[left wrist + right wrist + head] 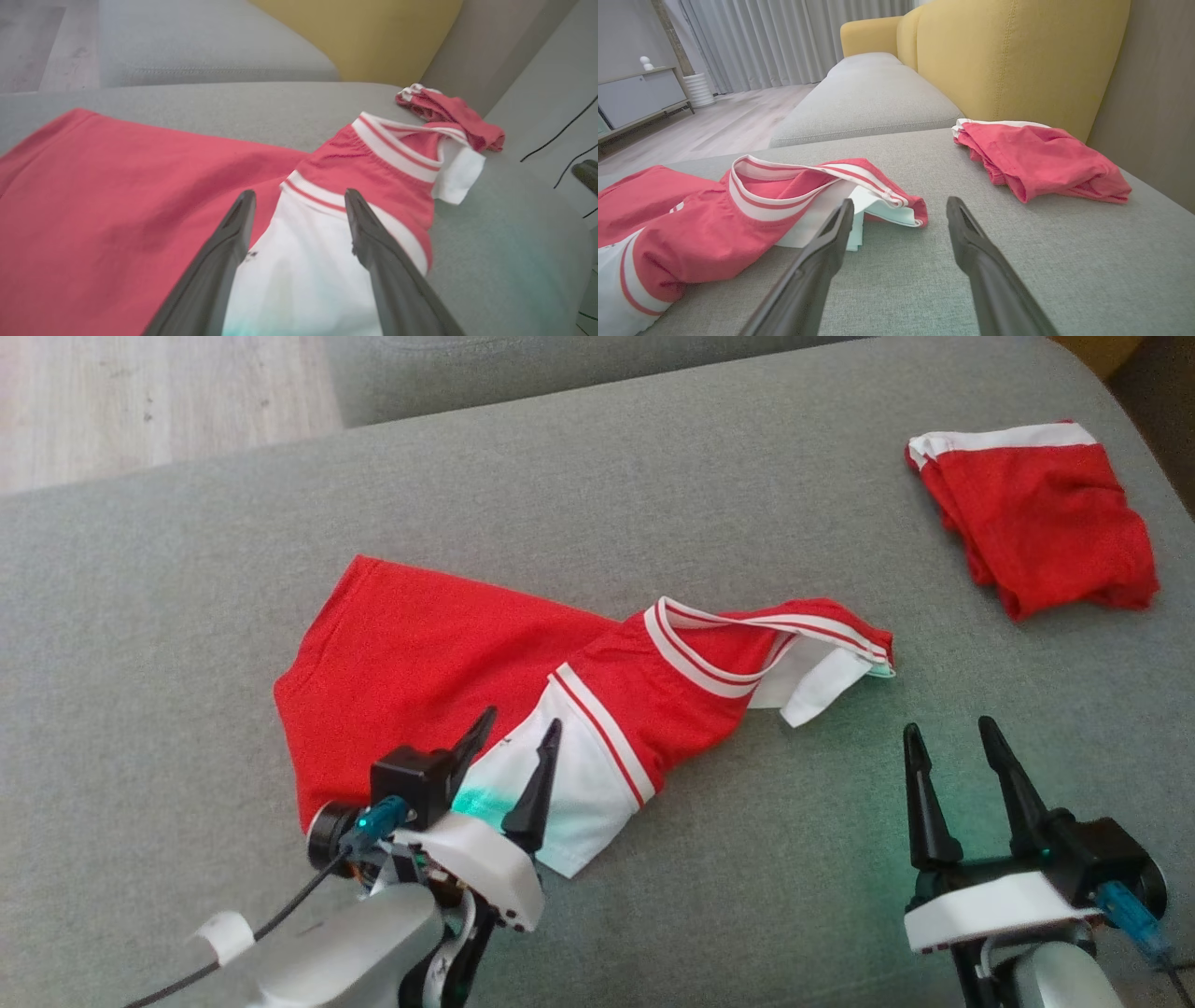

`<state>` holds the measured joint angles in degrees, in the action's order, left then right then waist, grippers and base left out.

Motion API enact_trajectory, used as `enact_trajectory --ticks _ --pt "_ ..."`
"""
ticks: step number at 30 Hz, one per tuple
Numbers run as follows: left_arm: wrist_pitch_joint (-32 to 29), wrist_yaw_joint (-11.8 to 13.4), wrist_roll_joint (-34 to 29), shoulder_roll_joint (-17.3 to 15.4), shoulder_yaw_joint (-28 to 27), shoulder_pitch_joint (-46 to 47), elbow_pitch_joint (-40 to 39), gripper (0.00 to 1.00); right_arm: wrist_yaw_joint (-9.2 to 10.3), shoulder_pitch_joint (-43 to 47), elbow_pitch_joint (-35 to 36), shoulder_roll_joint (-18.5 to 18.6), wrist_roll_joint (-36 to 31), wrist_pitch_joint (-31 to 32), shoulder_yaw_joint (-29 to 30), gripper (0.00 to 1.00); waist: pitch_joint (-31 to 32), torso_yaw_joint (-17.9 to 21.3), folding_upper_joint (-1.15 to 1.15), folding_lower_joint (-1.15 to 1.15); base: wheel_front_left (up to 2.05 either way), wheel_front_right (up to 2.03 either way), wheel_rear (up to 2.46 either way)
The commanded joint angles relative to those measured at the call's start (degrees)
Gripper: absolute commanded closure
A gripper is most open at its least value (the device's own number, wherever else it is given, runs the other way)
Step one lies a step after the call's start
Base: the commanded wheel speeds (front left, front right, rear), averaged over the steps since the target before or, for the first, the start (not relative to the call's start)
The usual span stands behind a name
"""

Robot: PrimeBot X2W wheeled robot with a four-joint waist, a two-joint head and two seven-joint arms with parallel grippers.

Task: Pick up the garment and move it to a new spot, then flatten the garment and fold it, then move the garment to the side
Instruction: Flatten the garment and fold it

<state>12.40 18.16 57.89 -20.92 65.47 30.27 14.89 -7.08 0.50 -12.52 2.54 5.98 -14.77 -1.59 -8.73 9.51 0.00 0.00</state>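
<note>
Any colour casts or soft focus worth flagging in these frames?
Head view: green glow tints the garment at its white sleeve and the grey cushion at lower right. Left wrist view: hazy, soft, washed-out colours. Right wrist view: sharper, wide-angle stretch at the edges.

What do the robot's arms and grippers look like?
The left gripper and right gripper match: two long, tapered black fingers on a white housing with a black block. The forearms are pale grey. Each wrist carries a blue connector with a dark cable; the left cable has a white tag.
</note>
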Motion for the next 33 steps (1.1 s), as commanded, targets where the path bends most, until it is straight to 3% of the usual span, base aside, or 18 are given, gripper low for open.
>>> enact_trajectory --ticks 1,8,14,27,28,29,31,32,33 --pt "-0.26 -0.17 0.05 -1.32 -1.46 2.63 -0.40 0.00 -0.41 -1.89 2.07 0.33 -0.34 -0.23 -1.47 0.00 -0.43 0.25 0.00 0.00 0.00 0.00 0.00" --pt "-5.70 -1.12 2.76 -2.76 -0.83 2.46 4.30 0.00 -0.41 -1.59 1.84 0.33 -0.84 -0.23 -1.20 0.00 -1.01 1.27 0.00 0.00 0.00 0.00 0.00" --pt "-6.80 -0.70 3.36 -3.67 -0.72 1.87 6.91 0.00 -0.41 -1.70 1.73 0.33 -0.79 -0.23 -1.10 0.00 -0.97 1.56 0.00 0.00 0.00 0.00 0.00" --pt "-9.65 -3.20 6.01 -2.45 0.39 -0.04 5.93 0.00 -0.41 -1.32 1.53 0.33 -1.33 -0.23 -0.94 0.00 -0.16 0.86 0.00 0.00 0.00 0.00 0.00" --pt "-9.68 -3.20 6.04 -2.42 0.46 -0.16 5.86 0.10 -0.41 -1.31 1.51 0.33 -1.32 -0.23 -1.00 0.00 -0.13 0.87 0.00 0.00 0.00 0.00 0.00" --pt "-9.70 -3.19 6.04 -2.38 0.56 -0.29 5.80 0.43 -0.41 -1.30 1.49 0.33 -1.31 -0.23 -1.06 0.00 -0.08 0.88 0.00 0.00 0.00 0.00 0.00" --pt "-9.62 -3.14 6.01 -2.25 0.66 -0.41 5.61 0.84 -0.41 -1.28 1.45 0.33 -1.30 -0.23 -1.16 0.00 -0.09 0.92 0.00 0.00 0.00 0.00 0.00" --pt "-9.51 -3.14 5.97 -2.16 0.67 -0.41 5.45 1.00 -0.41 -1.28 1.45 0.33 -1.31 -0.23 -1.19 0.00 -0.14 0.92 0.00 0.00 0.00 0.00 0.00" --pt "-9.41 -3.19 5.87 -2.07 0.72 -0.34 5.19 1.00 -0.41 -1.28 1.45 0.33 -1.29 -0.23 -1.21 0.00 -0.18 0.92 0.00 0.00 0.00 0.00 0.00"
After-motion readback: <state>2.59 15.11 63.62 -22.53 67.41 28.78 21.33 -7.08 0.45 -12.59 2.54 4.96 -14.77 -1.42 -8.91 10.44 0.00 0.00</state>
